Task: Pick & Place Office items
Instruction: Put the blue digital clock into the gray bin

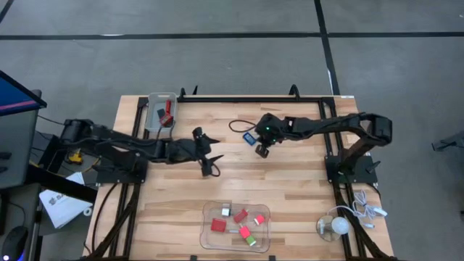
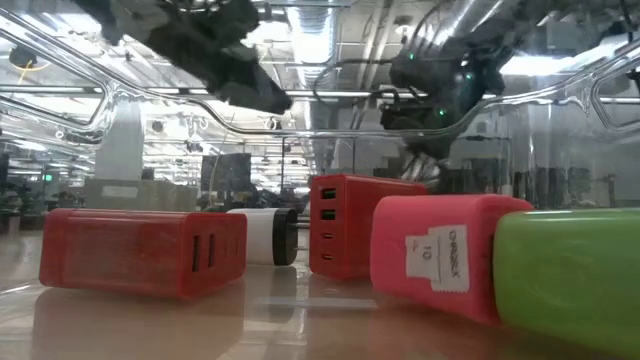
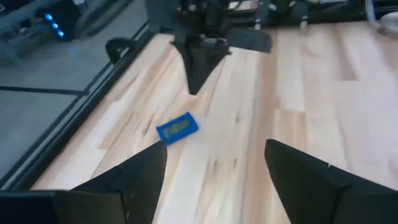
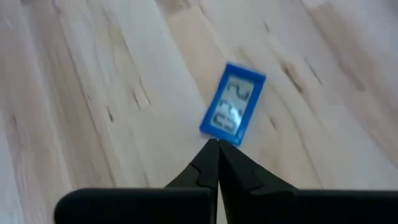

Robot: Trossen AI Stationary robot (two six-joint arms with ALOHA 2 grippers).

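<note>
A blue piece with a pale centre (image 4: 233,107) lies flat on the wooden table, just left of centre toward the far side (image 1: 249,138); it also shows in the left wrist view (image 3: 177,127). My right gripper (image 4: 217,149) is shut, points down, and hovers a little above the piece's near end (image 1: 262,151). My left gripper (image 1: 215,154) is open and empty over the table's middle, facing the blue piece (image 3: 214,168). Red blocks (image 1: 217,225), a green bit (image 1: 250,240) and a white bit (image 1: 225,211) lie in a clear tray (image 1: 206,239).
A second clear tray (image 1: 154,98) at the far left holds a red and a black item. A white bulb-like object with a cable (image 1: 335,226) lies at the near right. A dark cable loop (image 1: 235,127) sticks out from my right gripper. Bare wood lies between the arms and the near tray.
</note>
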